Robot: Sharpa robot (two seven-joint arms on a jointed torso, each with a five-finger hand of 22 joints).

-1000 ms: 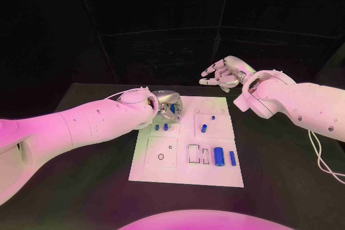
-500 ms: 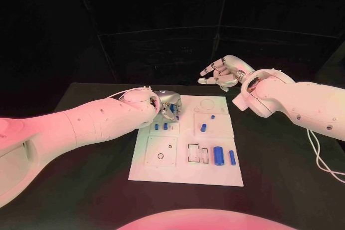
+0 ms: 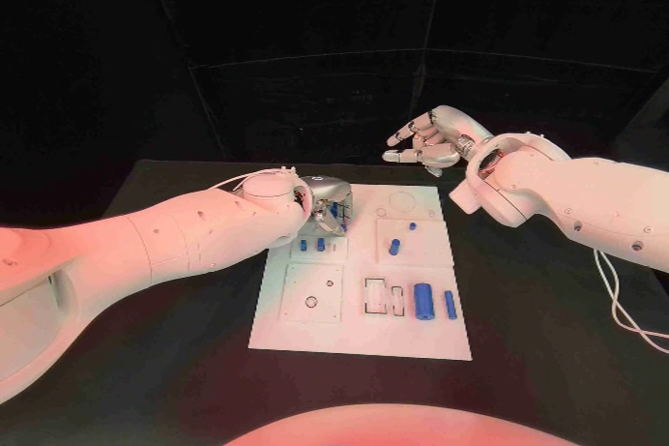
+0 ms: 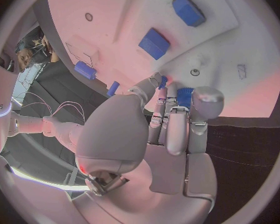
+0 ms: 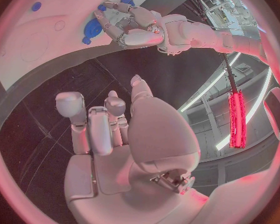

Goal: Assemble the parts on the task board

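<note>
The white task board [image 3: 360,322] lies mid-table. My left hand [image 3: 327,203] hovers over its far left corner and pinches a small blue part [image 4: 185,95] between its fingertips [image 4: 206,100]. Just below it, two small blue parts [image 3: 312,245] stand in the board. Two more small parts [image 3: 394,249] lie in the far right panel. A thick blue cylinder [image 3: 422,301] and a thinner one [image 3: 450,305] lie near the front right. My right hand [image 3: 435,141] hangs raised beyond the board's far edge, fingers loosely apart, holding nothing.
The black table [image 3: 167,349] surrounds the board on all sides. A cable [image 3: 621,306] hangs at the right edge under my right arm. The board's front left panel [image 3: 312,293] has small holes in it.
</note>
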